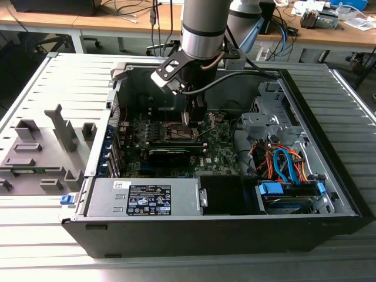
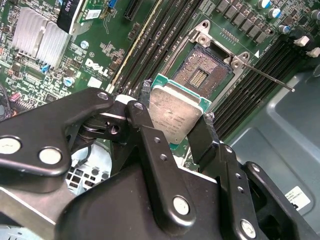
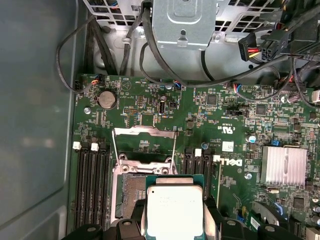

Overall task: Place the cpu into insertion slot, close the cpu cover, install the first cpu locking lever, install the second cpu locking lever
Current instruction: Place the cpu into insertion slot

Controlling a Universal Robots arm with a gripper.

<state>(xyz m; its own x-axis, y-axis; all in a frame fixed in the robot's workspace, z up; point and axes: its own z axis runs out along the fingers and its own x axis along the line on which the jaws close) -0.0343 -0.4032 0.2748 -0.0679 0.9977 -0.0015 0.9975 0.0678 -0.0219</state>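
Claw (image 2: pixel 176 102): clamped on opposite edges of the cpu (image 2: pixel 175 120), silver top facing the wrist cameras; chip held clear of the board.
Insertion slot (image 2: pixel 202 75): just beyond and below the claw tips; open, contact field bare, near corner overlapped by the chip.
Cpu cover (image 3: pixel 145 131): past the slot from the claw; swung up.
Locking levers (image 3: pixel 114 150): two thin rods, released, flanking the slot.
Step in hand, by judgement: the first, placing the cpu; not yet seated.
Next move likely calls for squaring chip edges with the socket rim, a straight descent, a gentle release; skew risks bent contacts.
Computer case (image 1: pixel 329 194): around the claw, on the ridged desk (image 1: pixel 35 247).
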